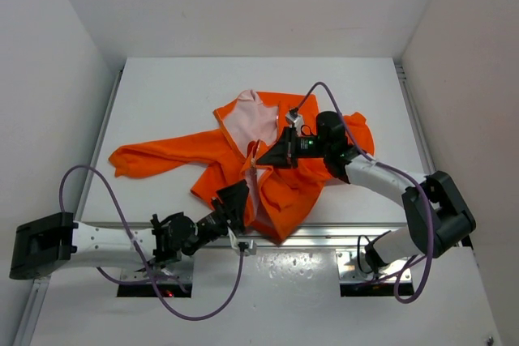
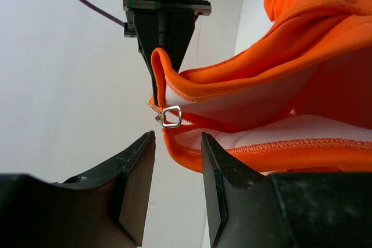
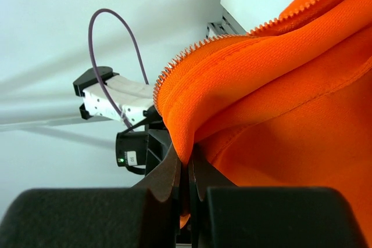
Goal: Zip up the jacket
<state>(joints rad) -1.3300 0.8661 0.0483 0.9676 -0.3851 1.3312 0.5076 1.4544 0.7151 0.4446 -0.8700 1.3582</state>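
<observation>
The orange jacket (image 1: pixel 280 188) lies crumpled mid-table, its pale pink lining (image 1: pixel 247 121) showing at the collar. My right gripper (image 1: pixel 261 154) is shut on a fold of the jacket's front edge and holds it raised; in the right wrist view the fabric (image 3: pixel 261 97) is pinched between the fingertips (image 3: pixel 174 172), with zipper teeth (image 3: pixel 192 50) along the fold. My left gripper (image 1: pixel 241 194) is open at the jacket's lower front. In the left wrist view its jaws stand apart just below the silver zipper pull (image 2: pixel 171 117), not touching it, and the right gripper (image 2: pixel 160 27) hangs beyond.
One sleeve (image 1: pixel 154 158) stretches left across the white table (image 1: pixel 162 95). White walls enclose the table on three sides. The metal front rail (image 1: pixel 340 237) runs under the jacket's hem.
</observation>
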